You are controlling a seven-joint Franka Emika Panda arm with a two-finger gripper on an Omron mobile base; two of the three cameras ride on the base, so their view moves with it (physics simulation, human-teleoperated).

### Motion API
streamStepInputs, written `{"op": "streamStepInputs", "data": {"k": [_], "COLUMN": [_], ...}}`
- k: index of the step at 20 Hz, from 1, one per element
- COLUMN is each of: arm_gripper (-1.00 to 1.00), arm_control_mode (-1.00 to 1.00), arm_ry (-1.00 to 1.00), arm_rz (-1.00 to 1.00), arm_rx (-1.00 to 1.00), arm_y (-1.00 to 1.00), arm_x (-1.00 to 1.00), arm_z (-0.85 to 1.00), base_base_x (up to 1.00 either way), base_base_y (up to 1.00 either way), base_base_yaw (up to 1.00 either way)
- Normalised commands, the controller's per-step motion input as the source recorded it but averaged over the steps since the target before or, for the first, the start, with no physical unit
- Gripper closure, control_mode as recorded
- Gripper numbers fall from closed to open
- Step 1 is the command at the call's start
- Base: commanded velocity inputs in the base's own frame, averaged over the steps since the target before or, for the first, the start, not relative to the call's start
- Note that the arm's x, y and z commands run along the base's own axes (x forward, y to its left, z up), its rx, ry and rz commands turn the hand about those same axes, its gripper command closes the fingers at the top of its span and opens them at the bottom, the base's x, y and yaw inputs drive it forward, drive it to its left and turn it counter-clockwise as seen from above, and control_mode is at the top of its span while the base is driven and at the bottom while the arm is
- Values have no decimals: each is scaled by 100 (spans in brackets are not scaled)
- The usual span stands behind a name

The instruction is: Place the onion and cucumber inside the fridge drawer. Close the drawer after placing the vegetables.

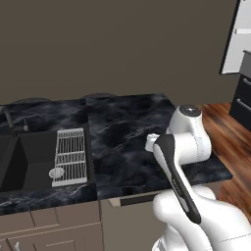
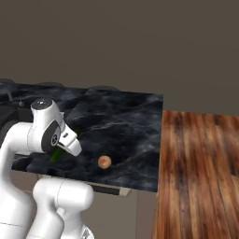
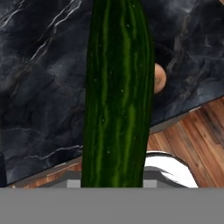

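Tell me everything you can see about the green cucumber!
The cucumber is long, slim and dark green with lighter green stripes and a smooth, slightly shiny skin. In the hand view it runs straight up the middle, very close to the camera, so it looks held in the shut end effector. The black marble counter lies behind it, and the small round onion peeks out from behind its edge. In the right base view a green bit shows under the wrist.

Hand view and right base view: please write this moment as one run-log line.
gripper: shut on slim dark green cucumber | small orange-brown onion: on black marble counter
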Motion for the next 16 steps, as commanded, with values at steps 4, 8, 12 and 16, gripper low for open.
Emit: {"op": "streamStepInputs", "data": {"k": [4,8,12,16], "arm_gripper": [100,100,100,100], "arm_control_mode": [-100,-100,100,100], "arm_ry": [0,0,-1,0], "arm_rz": [0,0,-2,0], "arm_rx": [0,0,0,0], "arm_y": [0,0,-2,0], "arm_x": [0,-10,-28,0], "arm_z": [-1,-7,-2,0], "base_base_x": [0,0,-46,-95], "base_base_y": [0,0,-18,-71], "base_base_yaw": [0,0,-7,-25]}}
